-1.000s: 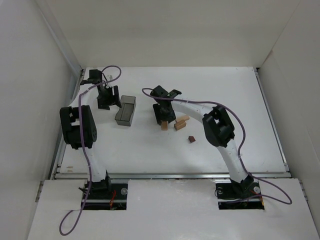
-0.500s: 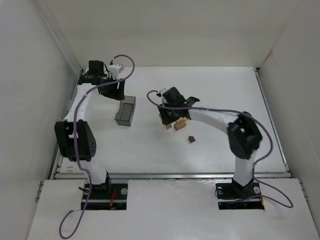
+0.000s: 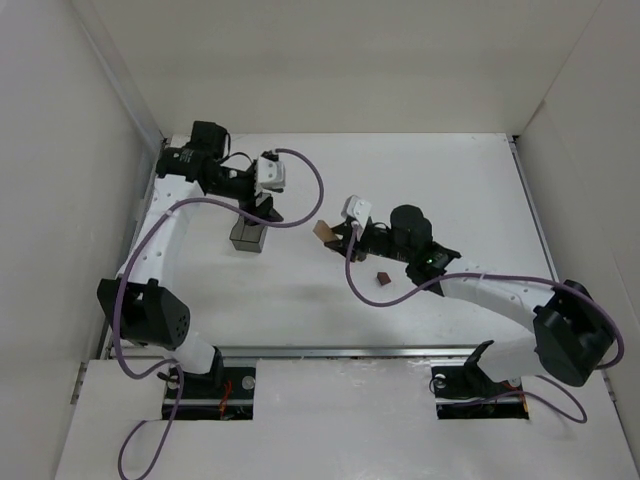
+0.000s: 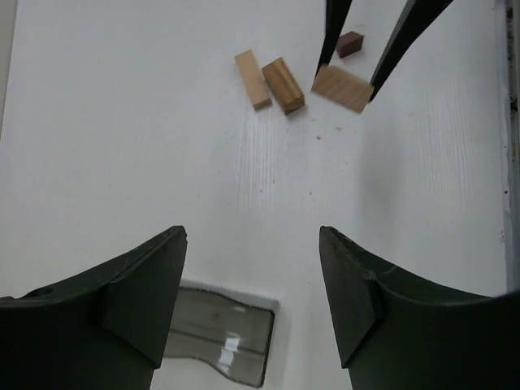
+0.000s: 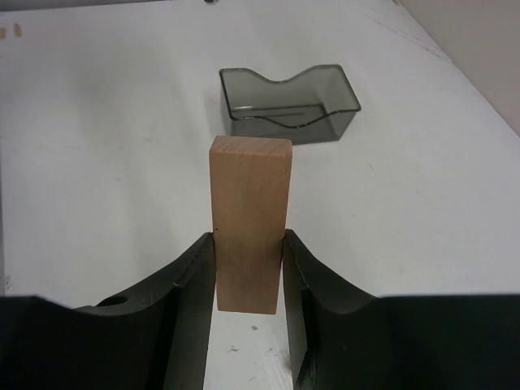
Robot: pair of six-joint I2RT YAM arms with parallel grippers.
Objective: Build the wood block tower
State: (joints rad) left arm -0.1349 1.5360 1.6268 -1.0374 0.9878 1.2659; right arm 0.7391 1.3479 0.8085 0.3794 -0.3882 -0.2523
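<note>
My right gripper (image 3: 334,236) is shut on a light-tan wooden block (image 3: 323,233). In the right wrist view the block (image 5: 249,219) sits between both fingers and sticks out past the tips. In the left wrist view the same block (image 4: 342,88) hangs between the right fingers (image 4: 331,36). Two more tan blocks (image 4: 253,79) (image 4: 283,84) lie side by side on the table, and the dark reddish-brown block (image 4: 350,44) lies to the right of them. It also shows in the top view (image 3: 382,278). My left gripper (image 3: 262,211) is open and empty (image 4: 250,237) above the table.
A dark translucent grey box (image 3: 247,235) stands under the left gripper, at the bottom of the left wrist view (image 4: 219,345) and ahead of the held block in the right wrist view (image 5: 288,103). White walls enclose the table on three sides.
The left gripper has swung from the back left corner to the right, over the grey box. The right arm has risen and now holds the tan block above the table.
</note>
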